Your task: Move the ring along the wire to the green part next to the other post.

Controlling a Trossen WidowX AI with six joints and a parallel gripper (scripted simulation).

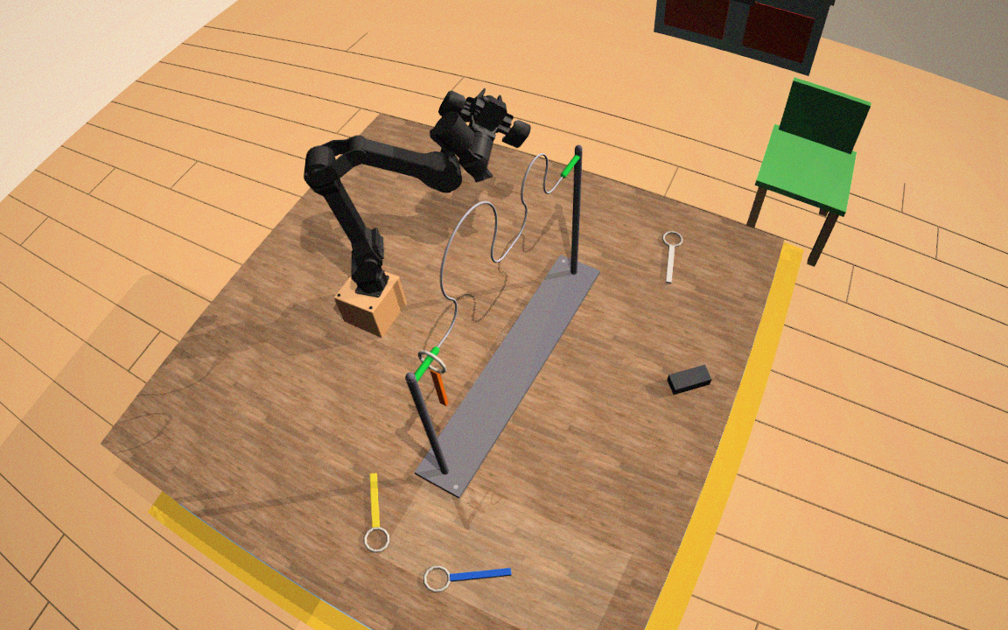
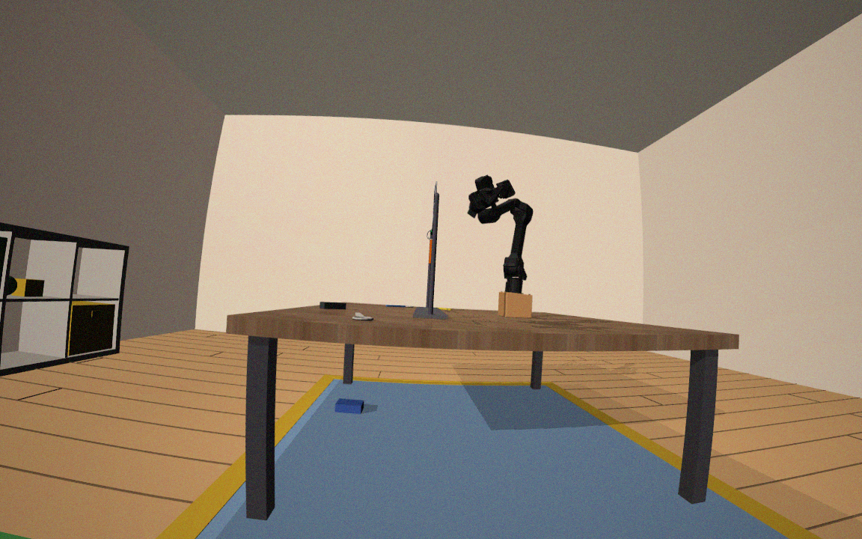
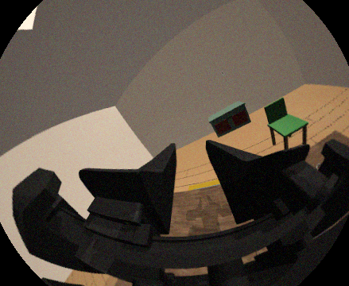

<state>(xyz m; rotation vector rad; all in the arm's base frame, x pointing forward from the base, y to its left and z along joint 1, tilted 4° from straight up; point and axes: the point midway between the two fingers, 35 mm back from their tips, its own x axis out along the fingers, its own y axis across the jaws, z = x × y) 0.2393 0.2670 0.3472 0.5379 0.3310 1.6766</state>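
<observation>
Seen from above, with twelve at the top, the brown wooden table carries the arm's wooden block toward ten o'clock. The gripper is raised toward twelve, its fingers partly apart with nothing between them. The ring hangs around the green sleeve beside the six o'clock post, its orange handle pointing down.

Spare rings lie flat on the table: the yellow-handled one toward seven, the blue-handled one at six and the white-handled one at two. A black block sits near three. In the room, a green chair stands toward two and a red-fronted cabinet toward one. A blue mat with a yellow border lies beneath the table.
</observation>
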